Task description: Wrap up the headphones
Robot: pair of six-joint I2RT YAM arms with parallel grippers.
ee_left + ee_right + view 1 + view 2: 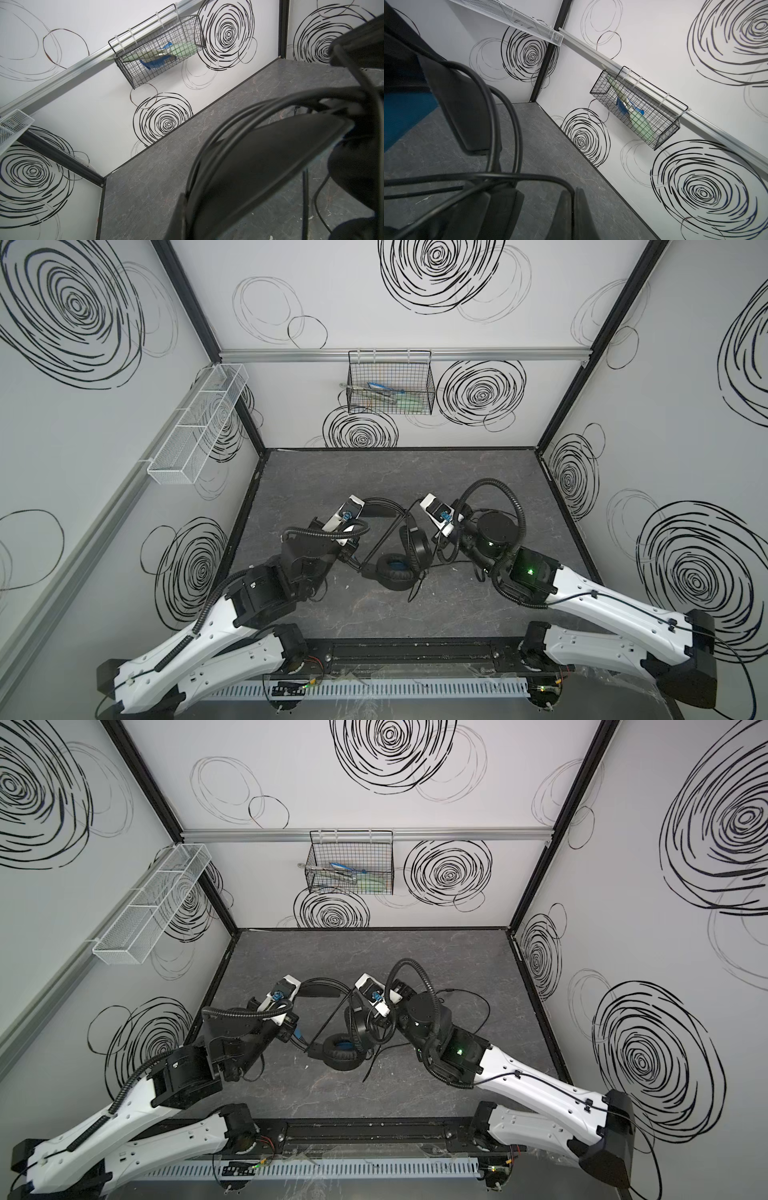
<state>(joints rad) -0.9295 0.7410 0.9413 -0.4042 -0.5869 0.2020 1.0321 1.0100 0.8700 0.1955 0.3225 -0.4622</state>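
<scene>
Both top views: the headphones (395,572) (343,1052) sit centre frame on the grey table (415,472).

Left wrist, lower centre: the left gripper (182,207) clamps the headband (259,158).

Right wrist, bottom centre: the right gripper (574,207) pinches the thin cable (519,175).

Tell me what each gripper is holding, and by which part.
Right gripper: jaws shut, apparently pinching the thin cable of the headphones. Left gripper: jaws shut at the headband, probably gripping it; the contact itself is blurred.
</scene>
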